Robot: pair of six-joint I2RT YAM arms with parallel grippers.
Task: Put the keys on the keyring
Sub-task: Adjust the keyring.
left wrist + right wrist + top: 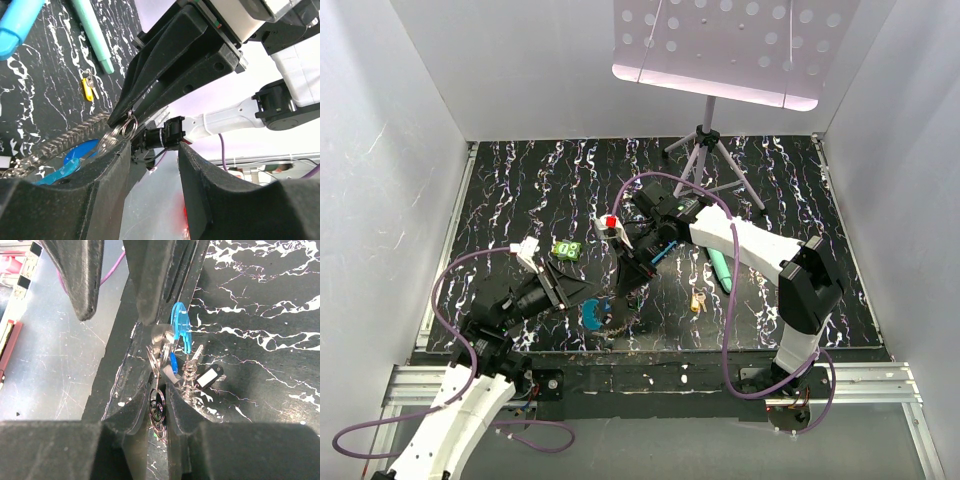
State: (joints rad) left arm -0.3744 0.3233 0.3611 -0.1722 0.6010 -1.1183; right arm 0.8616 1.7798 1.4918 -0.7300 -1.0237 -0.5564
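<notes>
While the right end effector (120,116) is pinched tight on a small silver wire split ring (129,125), the left end effector (154,150) stands just beside it with its fingers apart and an empty gap between them. Both meet over the middle of the black, white-veined counter (520,180) in the overhead view.

One large oval keyring (65,136), grey and chain-like with a bright blue curved section (82,150), hangs from the right end effector above the counter, at lower centre overhead.

Two keys can be counted for certain. One small metal key with a yellow plastic head (88,89) lies alone on the counter, right of the keyring and apart from it. One key with a translucent blue plastic head (180,326) shows mid-frame in the right wrist view, above the pinched ring and close to the chain; whether it hangs from that ring I cannot tell.

One small white tag in a black frame (207,376) sits beside the chain. One green rectangular piece (566,249), left of centre overhead, is too small to make out.

Two sticks lie on the counter: one teal stick (92,30) just above the yellow key in the left wrist view, and one bright blue stick (17,22) at upper left there.
</notes>
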